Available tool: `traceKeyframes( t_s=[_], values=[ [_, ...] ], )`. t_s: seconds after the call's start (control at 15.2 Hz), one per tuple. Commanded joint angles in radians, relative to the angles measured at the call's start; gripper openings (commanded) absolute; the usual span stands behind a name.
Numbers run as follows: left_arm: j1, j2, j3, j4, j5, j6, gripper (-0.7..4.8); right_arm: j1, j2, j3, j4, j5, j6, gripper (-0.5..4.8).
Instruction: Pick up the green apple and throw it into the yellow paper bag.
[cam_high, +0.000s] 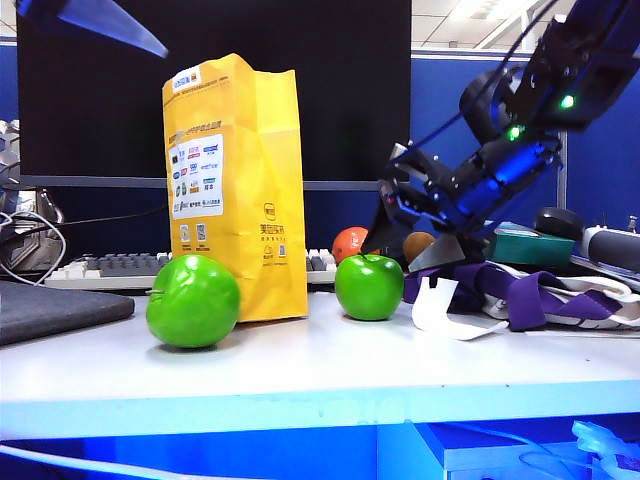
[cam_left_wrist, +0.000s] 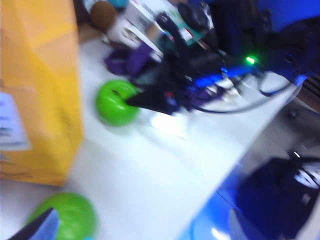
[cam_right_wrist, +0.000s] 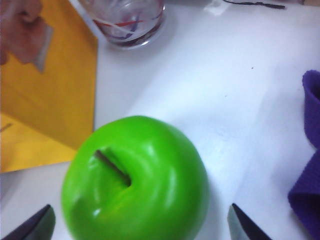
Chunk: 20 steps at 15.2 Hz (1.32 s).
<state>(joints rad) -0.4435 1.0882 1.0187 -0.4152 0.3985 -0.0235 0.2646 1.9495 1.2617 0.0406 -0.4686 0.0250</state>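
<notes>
The green apple (cam_high: 369, 286) stands on the white table just right of the upright yellow paper bag (cam_high: 240, 180). My right gripper (cam_high: 412, 242) reaches down to it from the right. In the right wrist view the green apple (cam_right_wrist: 135, 180), stem up, lies between the wide-open fingers of the right gripper (cam_right_wrist: 142, 227), with a gap on each side. High at the far left, above the bag, hangs my left gripper (cam_high: 120, 30). Its blurred wrist view shows both fingertips, the apple (cam_left_wrist: 116, 102) and the bag (cam_left_wrist: 35, 90).
A larger green ball-like fruit (cam_high: 192, 300) sits at the bag's front left. Behind are a keyboard (cam_high: 120, 265), an orange fruit (cam_high: 350, 243) and a brown one (cam_high: 418, 243). Purple cloth (cam_high: 520, 290) lies right of the apple. A glass (cam_right_wrist: 127, 20) stands beyond it.
</notes>
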Motion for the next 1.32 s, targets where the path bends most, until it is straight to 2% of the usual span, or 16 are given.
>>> traceKeyframes(
  t_s=[0.07, 0.26, 0.66, 0.79, 0.92, 1.05, 1.18, 1.32],
  values=[
    [0.0, 0.001, 0.005, 0.014, 0.01, -0.003, 4.79, 0.002, 0.047, 0.044, 0.02, -0.026, 0.001, 4.79],
    [0.0, 0.001, 0.004, 0.011, 0.009, -0.003, 4.79, 0.025, 0.127, 0.159, -0.037, -0.045, 0.0, 4.79],
    [0.0, 0.001, 0.004, 0.011, 0.006, -0.003, 4.79, 0.065, 0.156, 0.19, -0.055, 0.052, -0.03, 4.79],
    [0.0, 0.002, 0.004, 0.012, 0.006, -0.003, 4.79, 0.062, 0.156, 0.19, -0.043, 0.06, -0.031, 2.31],
    [0.0, 0.005, 0.004, 0.012, 0.005, -0.002, 4.79, 0.061, 0.155, 0.19, -0.036, 0.124, -0.034, 1.15],
    [0.0, 0.005, 0.005, 0.013, 0.0, 0.022, 4.79, 0.045, 0.149, 0.191, -0.022, 0.141, -0.034, 1.02],
    [0.0, 0.005, 0.018, 0.01, -0.062, 0.049, 4.79, 0.014, 0.127, 0.204, -0.017, 0.152, -0.023, 1.02],
    [0.0, 0.005, 0.056, 0.007, -0.1, 0.071, 4.79, -0.016, 0.09, 0.275, -0.093, 0.152, -0.019, 1.03]
  ],
)
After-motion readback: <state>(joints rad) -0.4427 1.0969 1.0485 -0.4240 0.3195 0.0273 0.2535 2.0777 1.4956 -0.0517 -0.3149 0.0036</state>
